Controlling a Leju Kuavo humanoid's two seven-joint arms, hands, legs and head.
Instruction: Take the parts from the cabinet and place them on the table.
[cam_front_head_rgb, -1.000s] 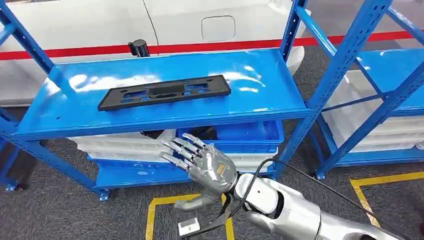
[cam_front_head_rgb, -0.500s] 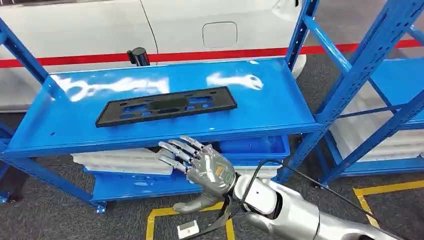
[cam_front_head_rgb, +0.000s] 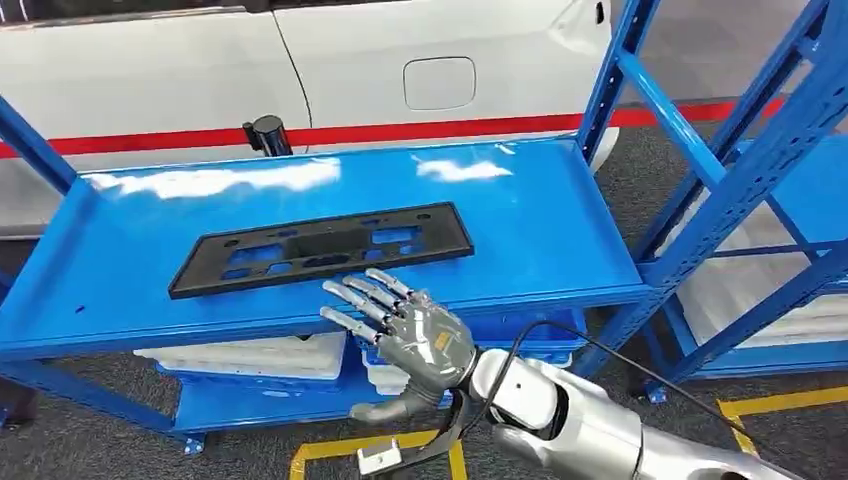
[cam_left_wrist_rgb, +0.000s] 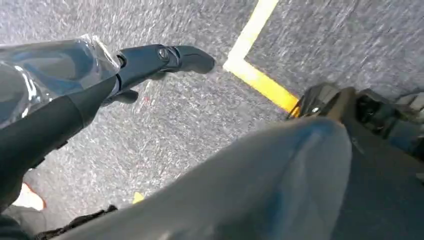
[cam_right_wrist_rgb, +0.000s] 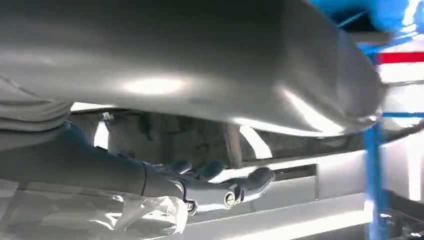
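Right hand (cam_front_head_rgb: 405, 335) is spread wide and holds nothing, hovering at the front edge of the blue shelf (cam_front_head_rgb: 560, 225). The flat black part (cam_front_head_rgb: 322, 247) lies on that shelf, near, toward 11 o'clock of the fingers. Left hand (cam_left_wrist_rgb: 150, 62) hangs over grey floor, its grasp impossible to tell.

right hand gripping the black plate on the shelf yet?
No. In the head view the right hand hangs open at the shelf's front edge, fingers spread, just short of the black plate, holding nothing.

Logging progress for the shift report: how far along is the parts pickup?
Nothing looks done: the black plastic part lies flat on the blue shelf. In hand: the right hand, open and empty, reaches at the shelf's front edge. Left: grasp, lift, carry to the table.
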